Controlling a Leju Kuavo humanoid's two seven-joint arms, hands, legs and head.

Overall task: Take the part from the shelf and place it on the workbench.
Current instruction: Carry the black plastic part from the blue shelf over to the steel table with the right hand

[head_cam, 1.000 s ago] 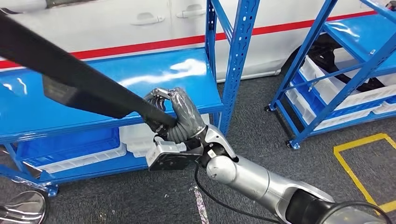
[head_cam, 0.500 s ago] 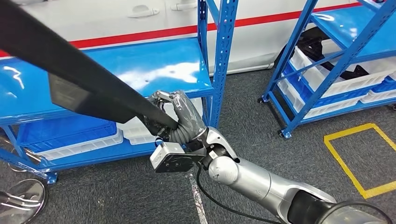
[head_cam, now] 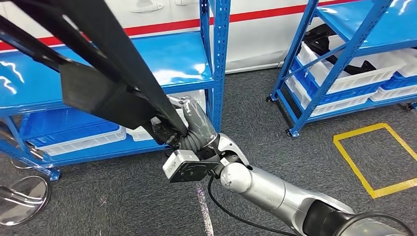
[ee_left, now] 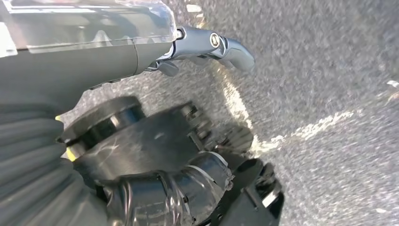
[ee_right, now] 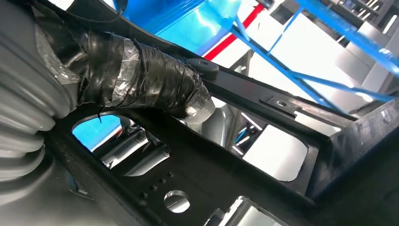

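Observation:
The part is a long black flat frame with cut-outs, running from my right hand up to the picture's top left. That hand grips its lower end, in front of the blue shelf and clear of the shelf board. In the right wrist view the taped dark fingers wrap a bar of the part. My left hand hangs over the grey floor with a finger stretched out and nothing in it.
A second blue rack with white bins holding black parts stands at the right. A yellow taped square marks the carpet. A round silver base lies at the lower left. A white panel with a red stripe is behind.
The whole view has shifted, so the camera moved. The part now stands steeper and nearer the camera, with its wide end raised; my right hand keeps its grip.

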